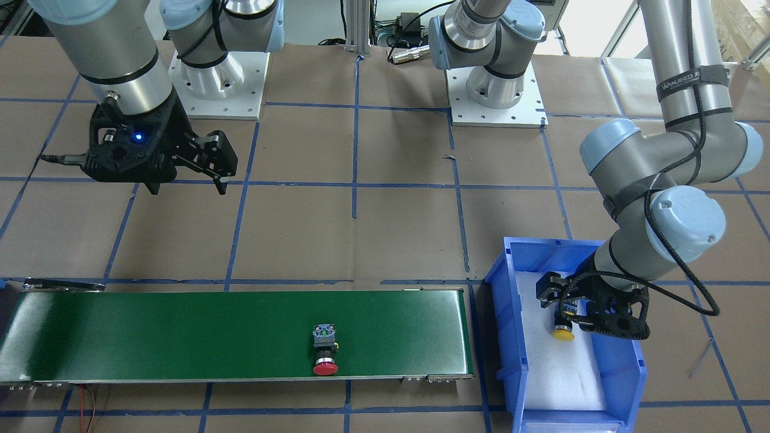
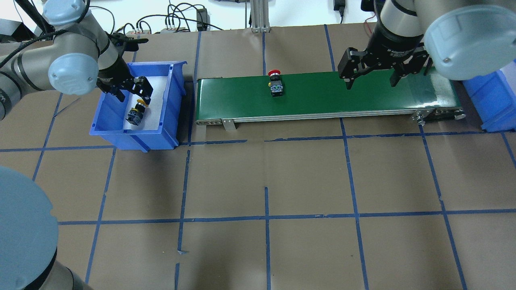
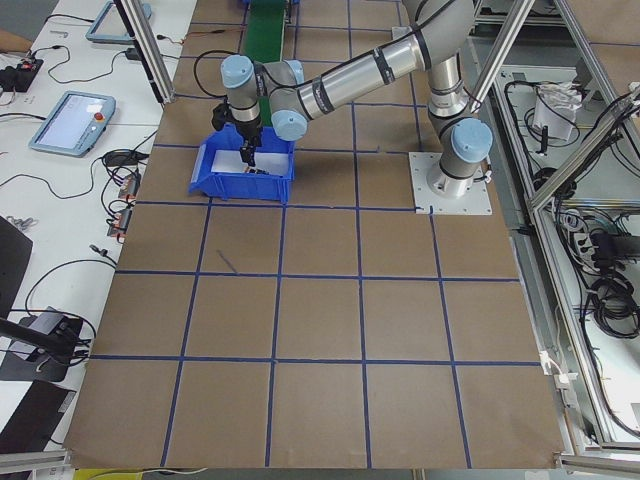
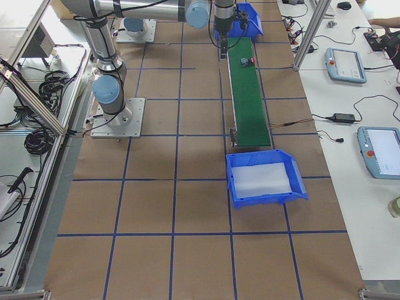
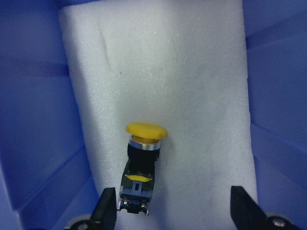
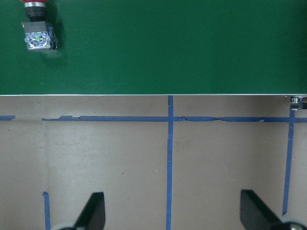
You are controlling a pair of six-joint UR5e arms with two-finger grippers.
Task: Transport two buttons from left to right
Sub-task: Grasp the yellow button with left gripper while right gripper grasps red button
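**Both jaws wide apart: yellow button in the bin, red button on the belt**

The left gripper (image 5: 175, 213) hangs inside the blue bin (image 2: 108, 123) with its jaws spread wide and clamped on nothing. The yellow button (image 5: 141, 165) lies on its side on the white foam (image 5: 192, 72) between the jaws. It sits far nearer the finger (image 5: 108, 208) on the wrist view's left than the other one, its block end just beside that fingertip and its cap pointing away from the gripper. Whether block and finger touch cannot be told.

The right gripper (image 6: 170, 215) also has its jaws wide apart and holds nothing. Under it lie the brown table (image 6: 96, 158) and a line of blue tape (image 6: 168, 167). The green belt (image 6: 168, 48) runs across ahead of the jaws. The red button (image 6: 37, 28) lies on the belt well off to one side of them, at the wrist view's top left corner, on its side with its cap at the belt's far edge.
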